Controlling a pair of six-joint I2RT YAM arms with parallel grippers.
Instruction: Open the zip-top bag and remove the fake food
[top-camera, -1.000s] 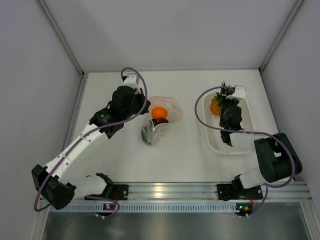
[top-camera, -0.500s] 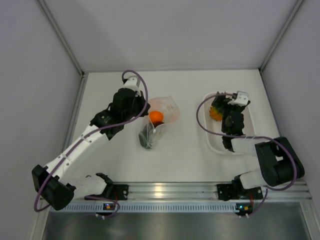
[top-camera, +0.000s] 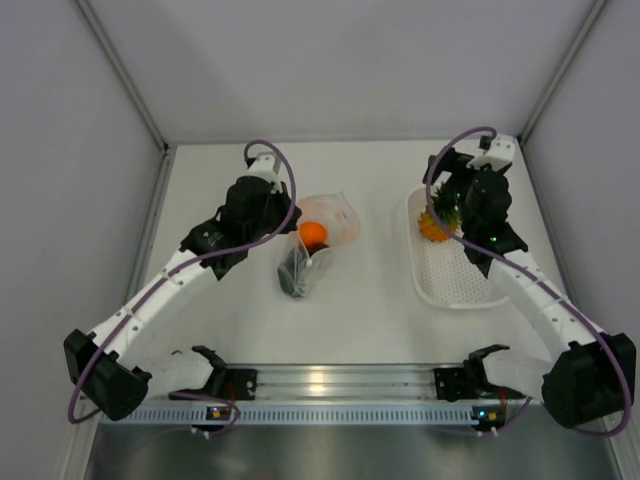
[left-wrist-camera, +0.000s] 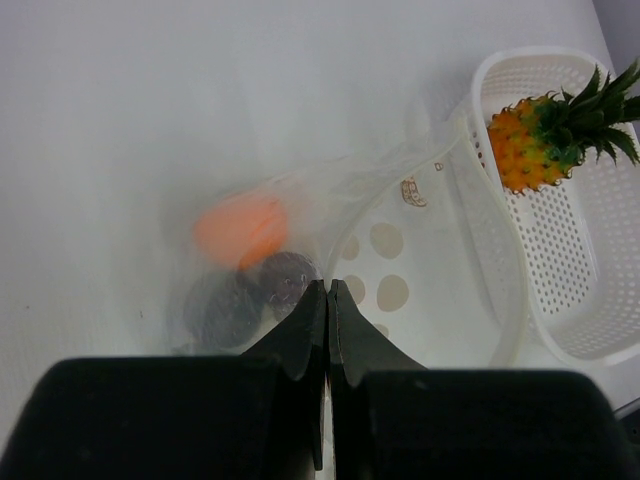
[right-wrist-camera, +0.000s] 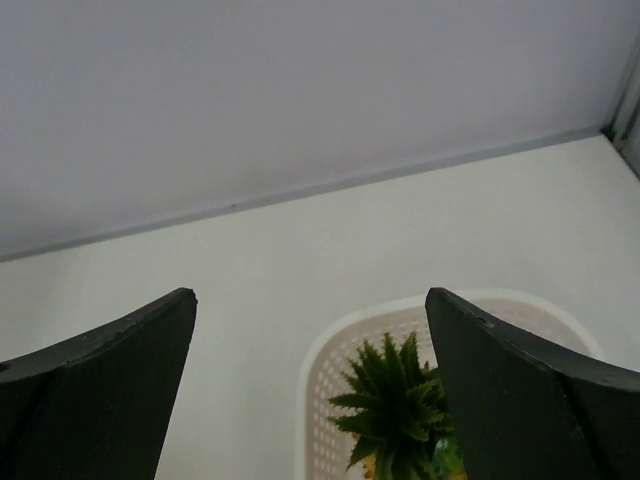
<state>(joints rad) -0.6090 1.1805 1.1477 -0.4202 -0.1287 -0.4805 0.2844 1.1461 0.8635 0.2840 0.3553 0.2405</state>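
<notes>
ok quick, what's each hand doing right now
left hand: closed, pinching the zip-top bag
right hand: open, empty, above the pineapple

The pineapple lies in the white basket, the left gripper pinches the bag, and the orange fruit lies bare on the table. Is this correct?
No: the orange fruit is inside the zip-top bag, not bare on the table, as the left wrist view shows. The pineapple does lie in the white basket, and the left gripper pinches the bag.
</notes>
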